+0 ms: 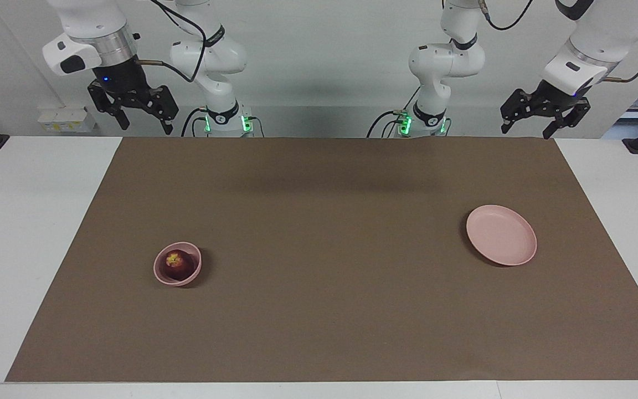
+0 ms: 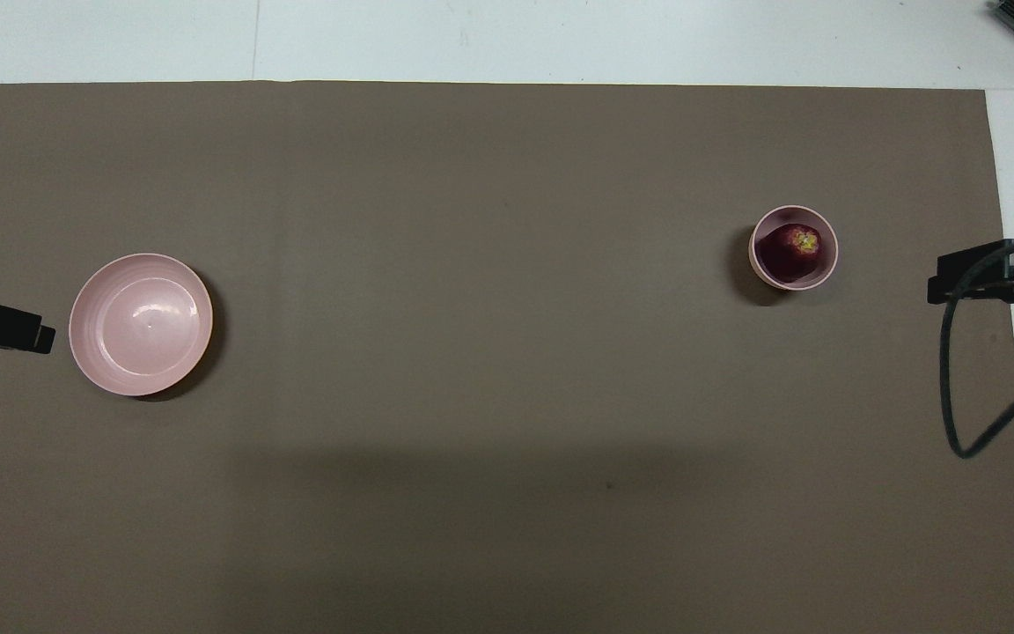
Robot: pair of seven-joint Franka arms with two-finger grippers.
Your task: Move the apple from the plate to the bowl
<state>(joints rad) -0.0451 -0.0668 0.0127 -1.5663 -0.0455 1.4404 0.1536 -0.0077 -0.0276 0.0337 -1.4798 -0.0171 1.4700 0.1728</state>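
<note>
A white table (image 1: 31, 221) is stretching out before a pale wall, and one big brown mat (image 1: 330, 260) is covering most of it. Two arms are standing at the robots' end, both raised and holding nothing. Counting the rest: one plate, one bowl, one apple.

The pink plate (image 1: 501, 234) is lying bare toward the left arm's end of the mat. The left gripper (image 1: 529, 123) is hanging in the air over the mat's left side, well apart from the plate, its fingers spread open.

The smaller pink bowl (image 1: 158, 274) is sitting toward the right arm's end, well apart from the plate. The right gripper (image 1: 143, 119) is hovering high over the mat's right side, fingers parted wide and gripping nothing, well clear of the bowl.

And the dark red apple (image 1: 176, 264) is resting inside the bowl, yellowish stem patch facing up. No readable writing is showing anywhere.
</note>
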